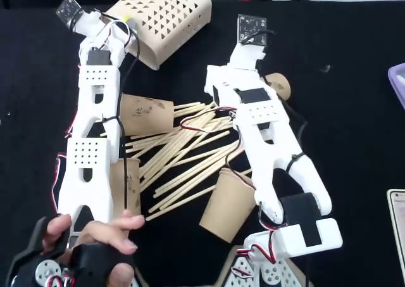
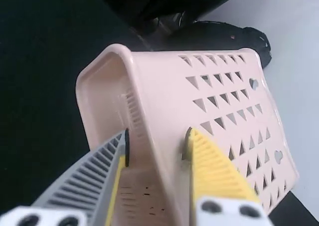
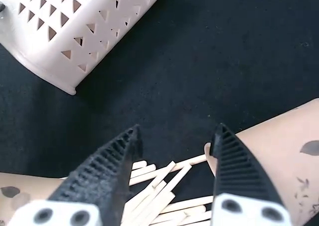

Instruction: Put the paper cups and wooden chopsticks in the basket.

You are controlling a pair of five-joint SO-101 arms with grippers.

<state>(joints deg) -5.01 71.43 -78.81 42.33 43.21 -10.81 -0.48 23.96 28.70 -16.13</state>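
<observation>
Four brown paper cups lie on their sides on the black table (image 1: 354, 46). One cup (image 1: 145, 114) is near the beige plastic basket with triangular holes (image 1: 168, 14). A second cup (image 1: 124, 185) is largely covered by the left arm. A third cup (image 1: 229, 203) lies by the lower ends of the sticks. Only a small part of the fourth cup (image 1: 278, 84) pokes out from behind the right arm.

There is one basket, tipped on its side at the far end of the table. The pale wooden chopsticks (image 1: 183, 154) form one loose fan between the arms. They overlap too much to count, and some run under the right arm.

The left end effector (image 2: 155, 145) is closing on the basket's wall, with the grey finger inside the mouth and the yellow one on the perforated outside. The right end effector (image 3: 177, 132) hangs wide open above the stick ends, with a cup just beside one black finger.
</observation>
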